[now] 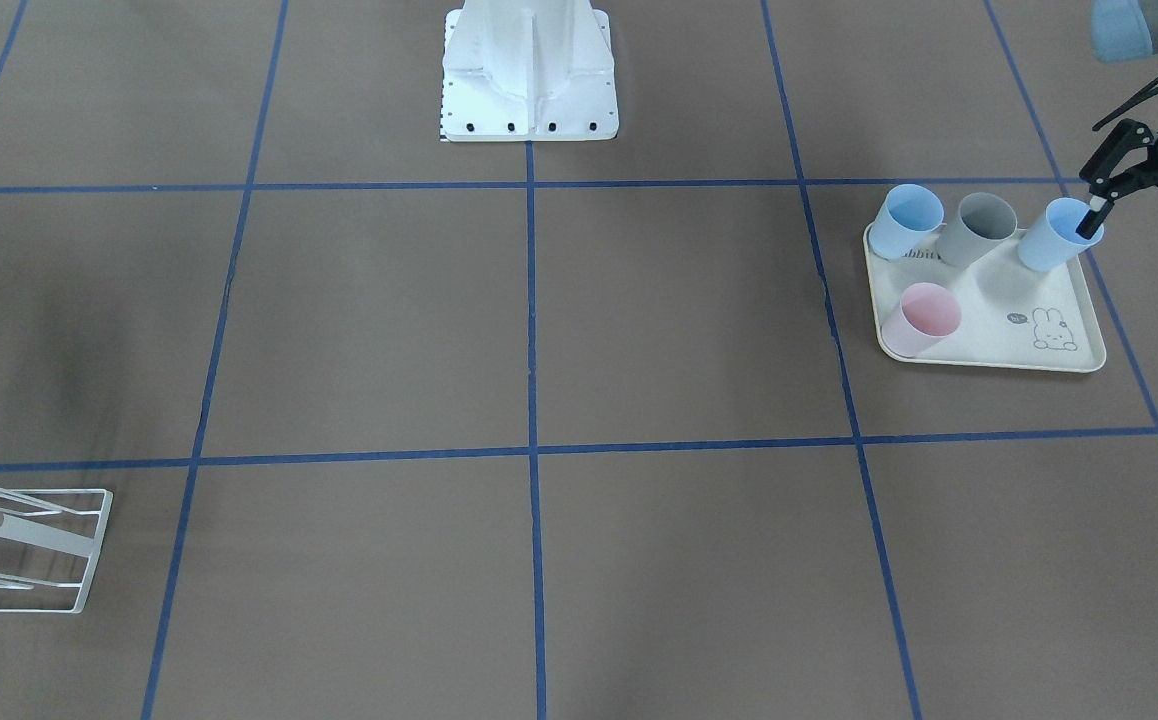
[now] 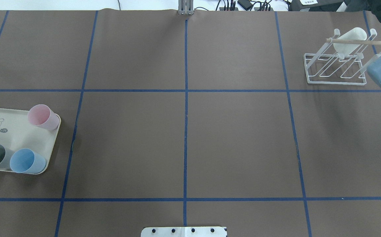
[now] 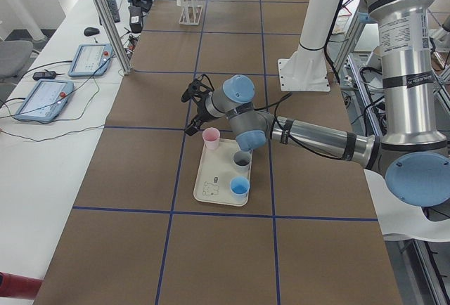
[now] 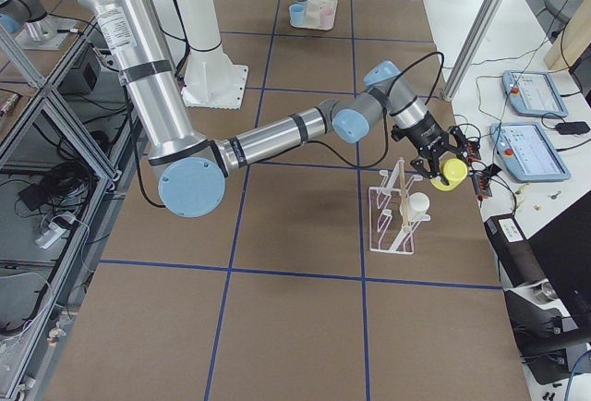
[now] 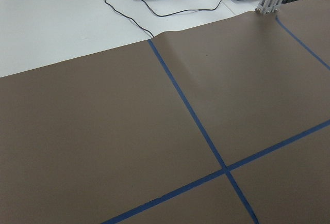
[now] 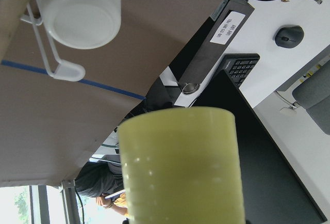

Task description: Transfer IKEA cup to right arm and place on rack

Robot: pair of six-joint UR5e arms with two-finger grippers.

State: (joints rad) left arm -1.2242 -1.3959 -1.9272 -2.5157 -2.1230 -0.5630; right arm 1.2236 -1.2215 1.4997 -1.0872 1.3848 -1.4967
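A yellow-green IKEA cup [image 6: 180, 167] fills the right wrist view, held in the air by my right gripper [image 4: 434, 161] just past the outer end of the white wire rack [image 4: 392, 216]. The rack [image 2: 337, 70] carries a white cup [image 2: 348, 39] on its prongs. My left gripper [image 1: 1144, 232] hangs open and empty above the far corner of the rabbit-print tray [image 1: 999, 345], one fingertip [image 1: 1092, 218] appearing over a light-blue cup [image 1: 1051, 238]. Its wrist view shows bare table and a white side bench.
The tray also holds a blue cup [image 1: 909, 222], a grey cup [image 1: 977, 230] and a pink cup [image 1: 921, 320]. The robot's white base [image 1: 529, 70] stands at mid-table. Beyond the rack lie tablets [image 4: 531, 91] and cables on a side bench.
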